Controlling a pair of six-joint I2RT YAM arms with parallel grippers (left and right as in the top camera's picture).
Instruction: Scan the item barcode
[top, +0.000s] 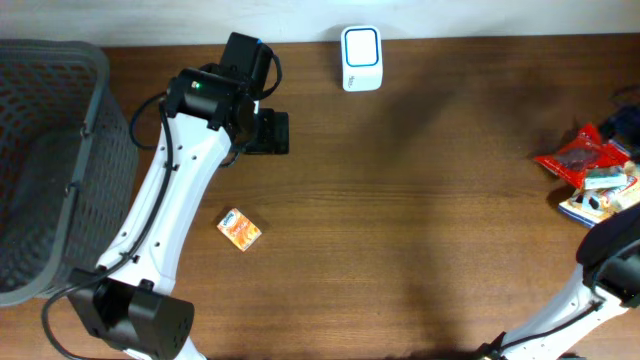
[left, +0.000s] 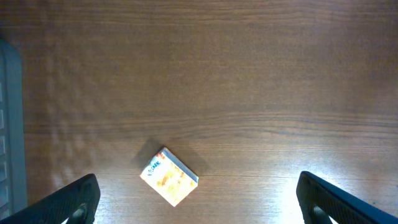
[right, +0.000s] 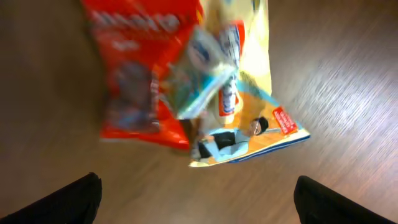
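The item, a small orange and white box (top: 239, 229), lies flat on the wooden table beside the left arm. In the left wrist view the box (left: 169, 177) sits well below my left gripper (left: 196, 208), whose fingers (left: 69, 202) stand wide apart with nothing between them. The left gripper (top: 274, 132) hangs high over the table, left of the white barcode scanner (top: 360, 58) at the back edge. My right gripper (right: 198, 205) is open and empty just short of a pile of snack packets (right: 186, 81).
A dark mesh basket (top: 40, 150) fills the far left; its rim (left: 9, 124) shows at the left wrist view's edge. The packet pile (top: 592, 172), red, yellow and blue, lies at the right edge, with the right arm (top: 612, 255) just below it.
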